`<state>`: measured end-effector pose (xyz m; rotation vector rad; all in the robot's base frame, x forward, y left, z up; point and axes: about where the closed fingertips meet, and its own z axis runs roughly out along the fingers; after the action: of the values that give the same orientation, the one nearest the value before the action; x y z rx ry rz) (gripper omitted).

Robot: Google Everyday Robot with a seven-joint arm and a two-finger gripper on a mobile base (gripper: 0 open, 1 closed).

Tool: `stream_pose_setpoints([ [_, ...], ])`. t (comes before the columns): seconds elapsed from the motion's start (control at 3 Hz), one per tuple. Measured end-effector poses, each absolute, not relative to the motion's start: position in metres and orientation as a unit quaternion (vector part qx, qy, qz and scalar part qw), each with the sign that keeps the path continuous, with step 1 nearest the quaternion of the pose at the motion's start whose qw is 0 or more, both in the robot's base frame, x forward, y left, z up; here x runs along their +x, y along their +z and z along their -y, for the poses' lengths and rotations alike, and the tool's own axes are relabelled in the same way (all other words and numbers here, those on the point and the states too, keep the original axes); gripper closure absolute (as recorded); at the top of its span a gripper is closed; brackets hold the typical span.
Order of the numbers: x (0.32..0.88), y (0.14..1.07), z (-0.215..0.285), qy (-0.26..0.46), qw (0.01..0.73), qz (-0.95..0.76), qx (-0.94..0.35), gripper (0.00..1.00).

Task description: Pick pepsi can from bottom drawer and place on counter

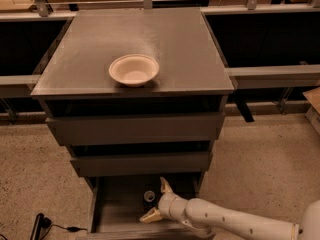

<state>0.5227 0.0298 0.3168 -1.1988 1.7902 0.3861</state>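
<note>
Small dark pepsi can (pixel 149 196) with silver top, stood upright inside the bottom drawer (pixel 117 211); drawer pulled out, lowest and narrowest of three, dark grey-brown; gripper (pixel 157 200) low inside that drawer, fingers spread apart either side of the can; counter (pixel 185 44) above, flat, matte dark grey.

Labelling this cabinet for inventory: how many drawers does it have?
3. The top drawer sits under the counter, the middle drawer below it, and the bottom drawer is pulled open, with the open gripper inside by the pepsi can.
</note>
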Motion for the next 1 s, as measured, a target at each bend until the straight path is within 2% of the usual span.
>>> stream_pose_setpoints([
  [1.0,0.529,0.272,-0.024,0.199,0.455,-0.734,-0.463,0.0],
])
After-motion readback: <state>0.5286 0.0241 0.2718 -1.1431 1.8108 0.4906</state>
